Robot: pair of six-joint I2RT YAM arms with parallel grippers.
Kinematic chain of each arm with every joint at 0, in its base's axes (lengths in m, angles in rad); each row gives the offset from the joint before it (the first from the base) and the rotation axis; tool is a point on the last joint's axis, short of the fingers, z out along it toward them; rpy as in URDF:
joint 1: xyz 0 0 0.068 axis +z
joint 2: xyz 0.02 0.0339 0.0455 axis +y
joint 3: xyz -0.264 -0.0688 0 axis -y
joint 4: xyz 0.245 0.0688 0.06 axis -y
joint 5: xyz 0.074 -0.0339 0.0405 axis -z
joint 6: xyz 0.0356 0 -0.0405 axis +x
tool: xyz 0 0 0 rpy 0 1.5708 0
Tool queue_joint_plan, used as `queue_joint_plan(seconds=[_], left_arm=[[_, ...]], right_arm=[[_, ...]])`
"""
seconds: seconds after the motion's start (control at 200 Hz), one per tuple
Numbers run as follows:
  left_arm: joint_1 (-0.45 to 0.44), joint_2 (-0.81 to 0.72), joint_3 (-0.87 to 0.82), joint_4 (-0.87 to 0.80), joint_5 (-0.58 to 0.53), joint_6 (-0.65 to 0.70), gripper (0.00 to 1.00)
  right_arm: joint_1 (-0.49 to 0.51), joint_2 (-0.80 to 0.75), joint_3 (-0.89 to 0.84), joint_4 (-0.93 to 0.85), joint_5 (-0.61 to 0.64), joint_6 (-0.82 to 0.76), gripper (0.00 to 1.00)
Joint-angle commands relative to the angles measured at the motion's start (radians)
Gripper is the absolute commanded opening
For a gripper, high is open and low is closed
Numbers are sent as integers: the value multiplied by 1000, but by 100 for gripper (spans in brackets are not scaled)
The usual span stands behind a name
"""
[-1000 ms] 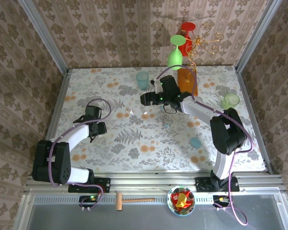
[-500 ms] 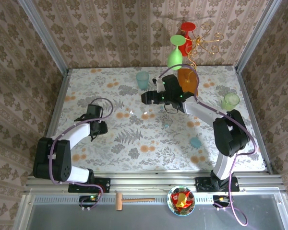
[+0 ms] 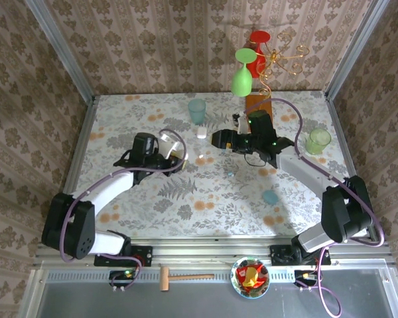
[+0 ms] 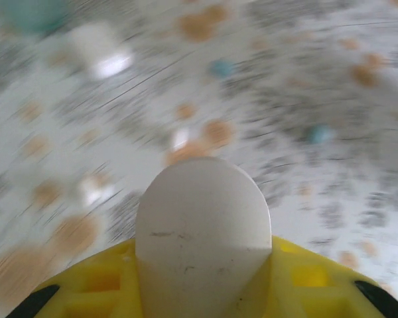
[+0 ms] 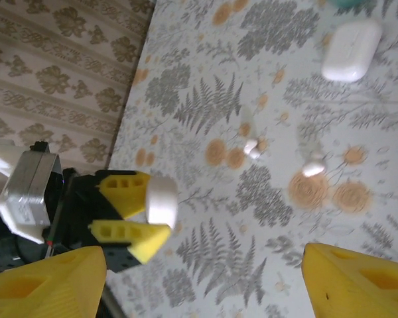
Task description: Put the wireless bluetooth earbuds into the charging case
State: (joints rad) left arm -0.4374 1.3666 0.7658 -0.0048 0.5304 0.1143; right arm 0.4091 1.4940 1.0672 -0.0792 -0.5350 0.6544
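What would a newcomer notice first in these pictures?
Probably the green glass and red glass beside a gold wire stand at the far edge of the table. Then the left arm and right arm reaching toward the middle, where a white case and tiny earbuds lie.

Left arm (image 3: pixel 113 189), right arm (image 3: pixel 304 169): white links, black joints, purple cable (image 3: pixel 172 134) along each. Left gripper (image 5: pixel 160 222): yellow recessed fingers (image 5: pixel 123 192), white rounded object held between them.

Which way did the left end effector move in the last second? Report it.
Yes. The left end effector moved right, toward the teal cup.
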Motion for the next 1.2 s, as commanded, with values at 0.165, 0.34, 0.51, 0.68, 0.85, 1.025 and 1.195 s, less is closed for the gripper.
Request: queue_joint_plan(seconds=[0.165,0.34,0.51,0.68,0.85,1.025,1.195], left_arm=[[-84,73,99,98,347,251,25],[-111,85,120,101,346,294,25],[-125,92,128,97,337,305,24],[-127,75,114,103,331,316,24],[-127,55,87,137,316,319,33],[-103,17,-16,409,336,185,64],[-50,-7,-173,896,364,-59,83]], right_arm=[[4,-44,-53,-73,-197,163,69],[30,-21,-61,-63,-236,198,67],[57,-2,-60,-36,-243,217,64],[60,5,-57,-46,-225,223,41],[59,-1,-55,-36,-230,236,17],[38,-21,-84,110,-302,332,17],[15,-12,-142,437,-429,540,18]])
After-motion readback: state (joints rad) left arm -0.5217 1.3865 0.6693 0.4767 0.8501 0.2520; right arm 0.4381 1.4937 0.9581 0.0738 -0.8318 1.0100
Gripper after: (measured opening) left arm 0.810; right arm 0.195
